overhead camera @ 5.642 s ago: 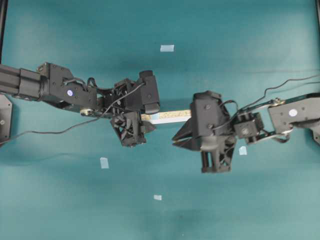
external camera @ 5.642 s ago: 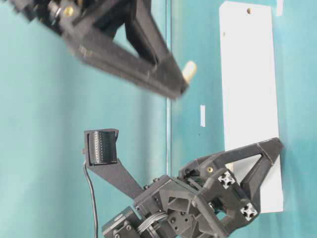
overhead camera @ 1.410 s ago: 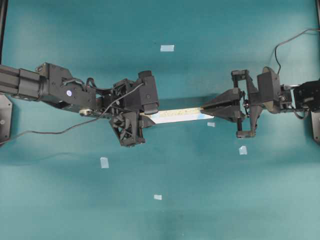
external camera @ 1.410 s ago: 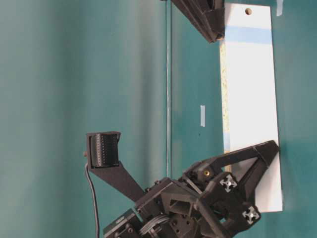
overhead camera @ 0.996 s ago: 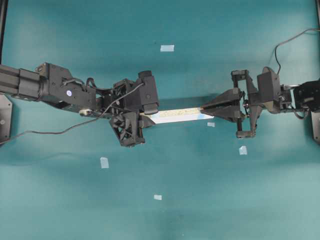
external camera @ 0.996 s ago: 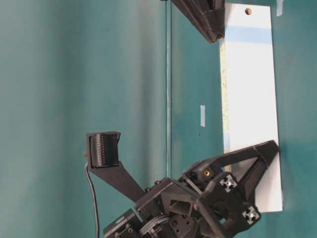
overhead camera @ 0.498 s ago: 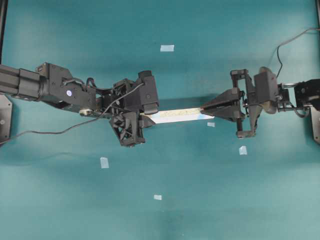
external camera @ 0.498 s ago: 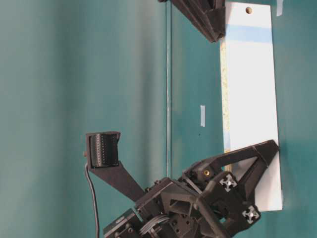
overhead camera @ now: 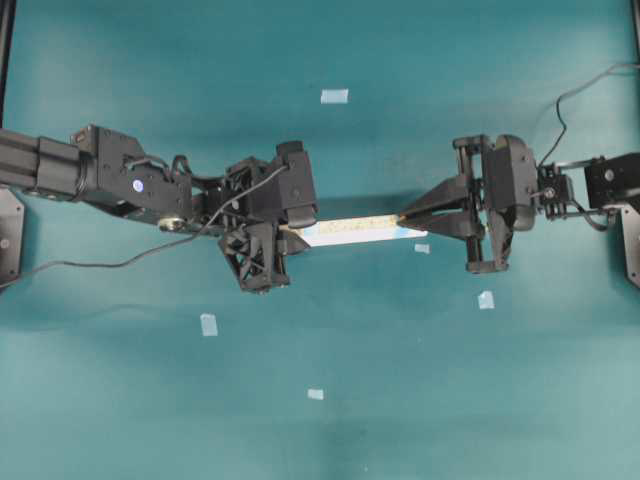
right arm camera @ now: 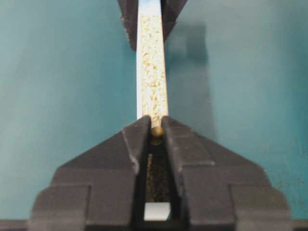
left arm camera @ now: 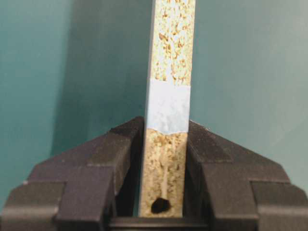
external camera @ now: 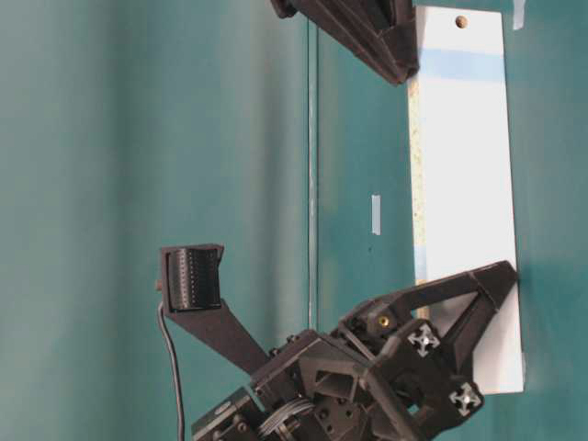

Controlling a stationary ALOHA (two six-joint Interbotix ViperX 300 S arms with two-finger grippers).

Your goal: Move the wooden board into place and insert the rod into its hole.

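The wooden board (overhead camera: 350,228) stands on its long edge mid-table, speckled edge up. My left gripper (overhead camera: 290,236) is shut on its left end. In the left wrist view the fingers (left arm camera: 120,144) clamp the board (left arm camera: 173,43) just below a light blue patch (left arm camera: 167,106), and a dark hole (left arm camera: 160,205) shows near the palm. My right gripper (overhead camera: 403,221) is at the board's right end. In the right wrist view its fingertips (right arm camera: 144,127) press both sides of the rod (right arm camera: 157,130), whose round end sits on the speckled edge (right arm camera: 151,62). The table-level view shows the board's white face (external camera: 464,184).
Pale blue tape squares lie on the teal table (overhead camera: 320,40): one at the back (overhead camera: 334,96), one front left (overhead camera: 208,325), one front middle (overhead camera: 315,394), and two near the right gripper (overhead camera: 485,300). A cable (overhead camera: 100,265) trails from the left arm.
The right arm's wrist has shifted a little left and tilted, while its fingertips stay at the board's right end. The left arm and the board have not moved.
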